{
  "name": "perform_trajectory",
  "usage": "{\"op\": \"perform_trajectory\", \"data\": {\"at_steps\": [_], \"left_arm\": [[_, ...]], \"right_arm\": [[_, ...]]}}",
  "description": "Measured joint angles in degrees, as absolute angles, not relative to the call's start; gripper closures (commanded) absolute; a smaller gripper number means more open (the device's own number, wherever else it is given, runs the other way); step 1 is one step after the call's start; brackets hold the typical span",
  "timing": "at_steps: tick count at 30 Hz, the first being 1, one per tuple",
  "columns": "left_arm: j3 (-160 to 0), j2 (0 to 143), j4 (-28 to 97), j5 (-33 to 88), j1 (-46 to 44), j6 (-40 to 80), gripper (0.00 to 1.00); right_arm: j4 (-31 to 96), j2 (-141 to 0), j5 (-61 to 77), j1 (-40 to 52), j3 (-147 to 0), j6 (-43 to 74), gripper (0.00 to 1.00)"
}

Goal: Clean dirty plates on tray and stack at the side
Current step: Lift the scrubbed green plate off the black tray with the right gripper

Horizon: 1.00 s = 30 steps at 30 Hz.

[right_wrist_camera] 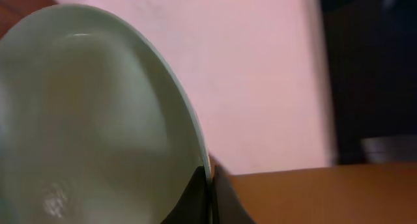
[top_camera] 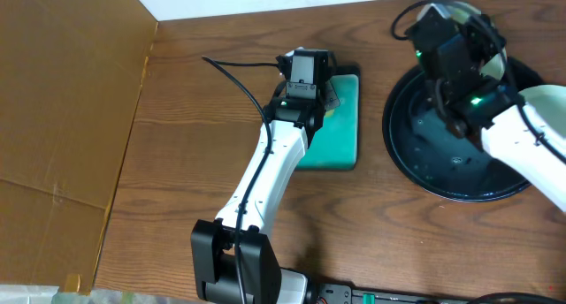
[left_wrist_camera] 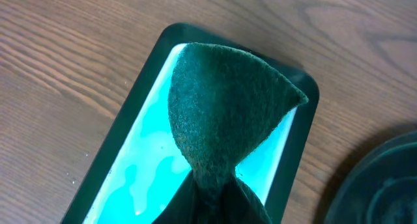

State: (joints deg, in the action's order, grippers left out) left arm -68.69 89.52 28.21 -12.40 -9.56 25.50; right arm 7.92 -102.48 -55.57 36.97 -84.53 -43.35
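We see the left gripper pinched tight on a dark green sponge, which fans out over the teal dish. The bottom of the wrist view cuts off its fingers. The dish sits mid-bench, toward the far edge.

The right gripper is clamped on the rim of 1 white plate, held tilted on edge. That view is blurred, so we cannot tell whether the plate carries smears.

From overhead, the right arm covers most of that plate and part of the black tray, which lies by the right edge of the bench, near the far right corner. Whatever lies on the tray under the arm is hidden from us.
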Motion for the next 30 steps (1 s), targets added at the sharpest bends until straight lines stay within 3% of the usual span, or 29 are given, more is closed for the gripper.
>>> {"op": "perform_trajectory", "data": {"at_steps": [7,17,26,30], "left_arm": [[-68.7,89.5,28.3,-12.4,-9.6,25.5,0.93],[-68.7,89.5,28.3,-12.4,-9.6,25.5,0.93],[-68.7,89.5,28.3,-12.4,-9.6,25.5,0.93],[-68.7,89.5,28.3,-12.4,-9.6,25.5,0.93]], "right_arm": [[4.8,-102.2,-61.4,41.4,-84.5,-55.0,0.99],[2.8,-102.2,-64.1,42.9,-84.5,-60.8,0.99],[20.9,-102.2,-52.0,40.9,-84.6,-46.7,0.99],[22.7,-102.2,-44.6,37.7,-84.6,-39.9,0.99]]}}
